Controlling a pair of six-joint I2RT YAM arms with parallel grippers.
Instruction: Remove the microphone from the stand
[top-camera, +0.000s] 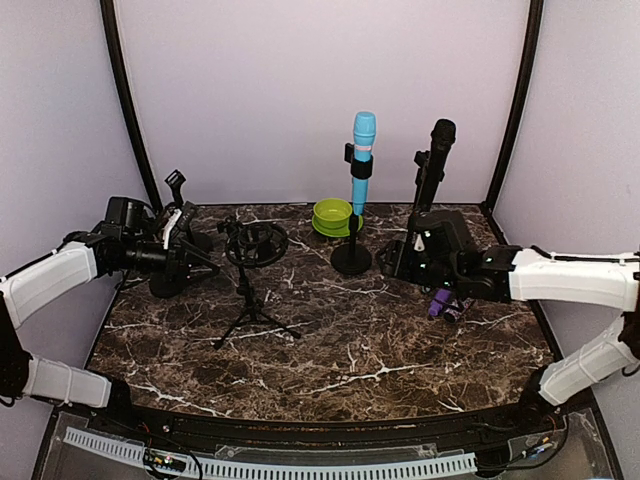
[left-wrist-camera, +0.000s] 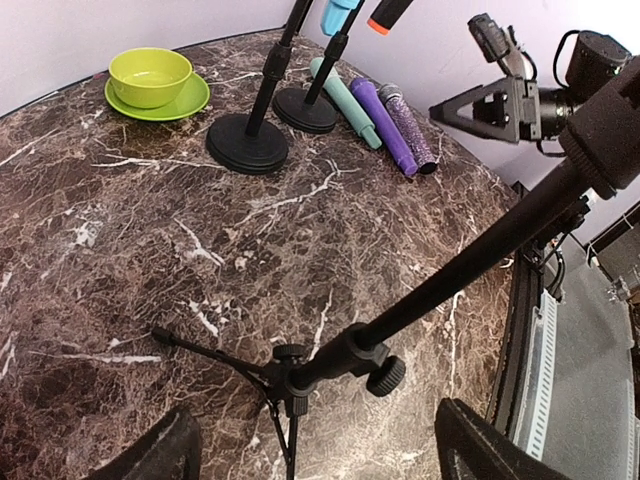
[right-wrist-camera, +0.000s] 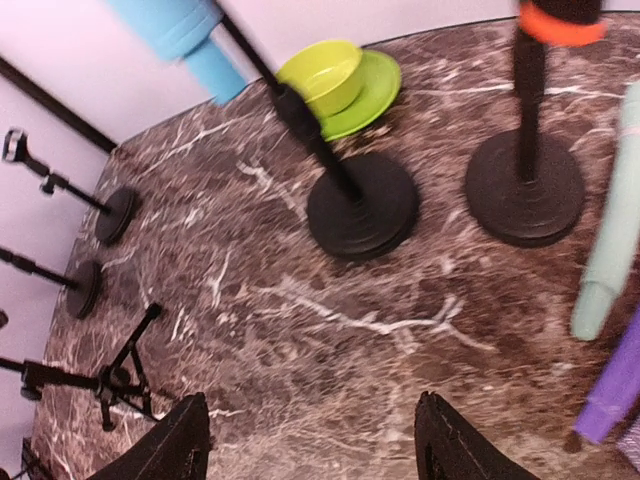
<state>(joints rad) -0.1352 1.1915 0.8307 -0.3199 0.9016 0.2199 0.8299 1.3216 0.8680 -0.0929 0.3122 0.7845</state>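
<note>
Task thing: I see two microphones held in stands near the far edge of the bench (top-camera: 380, 340). The blue microphone (top-camera: 358, 192) is about the middle, and the black microphone (top-camera: 435, 160) is toward the far right corner. I cannot tell which one is meant.
Stands: each is a thin pole on a round foot, with a clip around the barrel. In the right wrist view the blue one's foot (right-wrist-camera: 362, 205) and the black one's foot (right-wrist-camera: 525, 185) stand near each other.
Right tool: the right tool (right-wrist-camera: 312, 415) is partly open and empty, well above the bench in front of both feet. From above it is just beside the black microphone's stand.
Left tool: the left tool (left-wrist-camera: 318, 420) is wide with nothing held. It is at the left edge, facing the tripod stand (left-wrist-camera: 350, 350).
Handling: I judge a microphone to be stiff, rather light, with a smooth and somewhat slippery barrel. The clip probably grips by friction, so the stand may lift or tip together with it.
Where to hold: I would hold across the barrel on the free length beside the clip, not on the head. Then I would draw it out along its own axis, perhaps steadying the pole with the other tool.
Nearby: a green bowl (top-camera: 333, 213) sits just left of the blue stand. Loose microphones (left-wrist-camera: 385, 125) lie near the right edge.
</note>
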